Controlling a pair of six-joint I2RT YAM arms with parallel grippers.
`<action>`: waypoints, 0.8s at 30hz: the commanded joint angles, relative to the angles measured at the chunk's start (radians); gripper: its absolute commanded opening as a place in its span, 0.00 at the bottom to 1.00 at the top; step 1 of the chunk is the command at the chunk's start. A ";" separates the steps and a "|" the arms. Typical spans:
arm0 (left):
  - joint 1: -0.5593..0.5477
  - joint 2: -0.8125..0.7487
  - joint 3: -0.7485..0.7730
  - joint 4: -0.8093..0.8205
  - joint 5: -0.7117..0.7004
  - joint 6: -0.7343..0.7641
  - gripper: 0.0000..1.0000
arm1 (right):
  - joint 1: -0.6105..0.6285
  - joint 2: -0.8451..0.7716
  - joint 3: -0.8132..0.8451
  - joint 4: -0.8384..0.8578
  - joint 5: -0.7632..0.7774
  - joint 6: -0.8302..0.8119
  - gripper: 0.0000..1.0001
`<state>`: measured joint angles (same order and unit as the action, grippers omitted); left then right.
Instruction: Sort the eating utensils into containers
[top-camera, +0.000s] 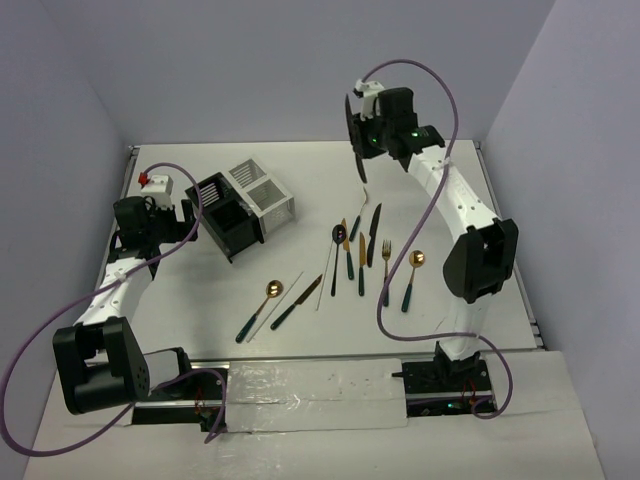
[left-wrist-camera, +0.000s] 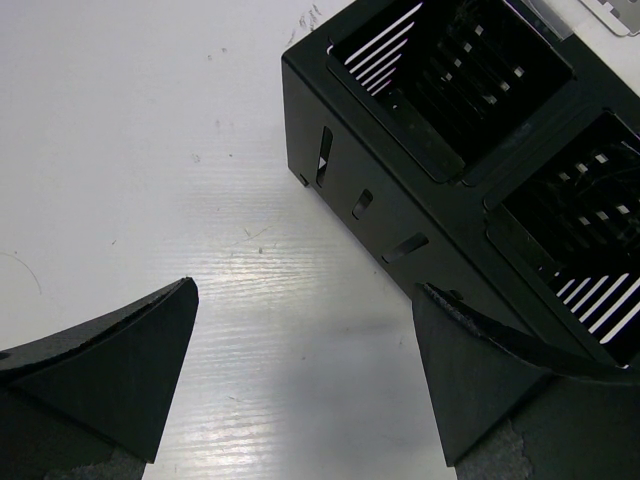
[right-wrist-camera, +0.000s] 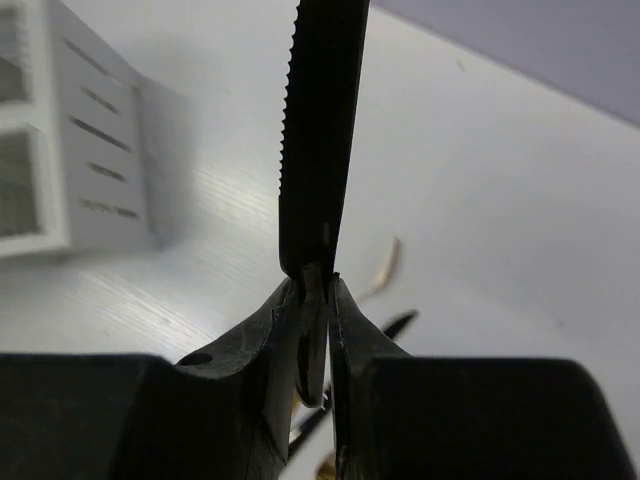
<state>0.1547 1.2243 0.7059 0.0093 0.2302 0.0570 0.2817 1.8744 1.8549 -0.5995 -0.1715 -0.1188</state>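
My right gripper (top-camera: 362, 132) is raised above the table's far middle, shut on a black serrated knife (top-camera: 355, 140) that is held blade up; in the right wrist view the blade (right-wrist-camera: 320, 130) stands up from the closed fingers (right-wrist-camera: 300, 310). Several utensils lie on the table: a gold spoon (top-camera: 272, 290), a dark knife (top-camera: 296, 302), pale chopsticks (top-camera: 325, 280), a black spoon (top-camera: 337, 235), a black knife (top-camera: 373, 235), a gold fork (top-camera: 385, 250), a gold spoon (top-camera: 416, 260). The black caddy (top-camera: 225, 215) and the white caddy (top-camera: 262, 190) stand joined at the left. My left gripper (top-camera: 190, 222) is open and empty beside the black caddy (left-wrist-camera: 400, 200).
The white caddy's slatted wall (right-wrist-camera: 70, 150) shows at the left of the right wrist view. In the left wrist view my right finger (left-wrist-camera: 480, 370) is close to the black caddy's wall. White walls enclose the table's far and side edges.
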 joint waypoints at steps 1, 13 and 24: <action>0.006 -0.009 0.050 0.023 -0.014 0.001 0.99 | 0.085 -0.035 0.107 0.196 -0.023 0.086 0.00; 0.006 -0.016 0.046 0.017 -0.028 0.003 0.99 | 0.300 0.127 0.059 0.898 -0.043 0.300 0.00; 0.006 -0.028 0.035 0.018 -0.049 0.012 0.99 | 0.412 0.518 0.363 1.081 0.033 0.308 0.00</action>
<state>0.1543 1.2232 0.7059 0.0086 0.1970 0.0608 0.6754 2.3634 2.1284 0.3527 -0.1829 0.1925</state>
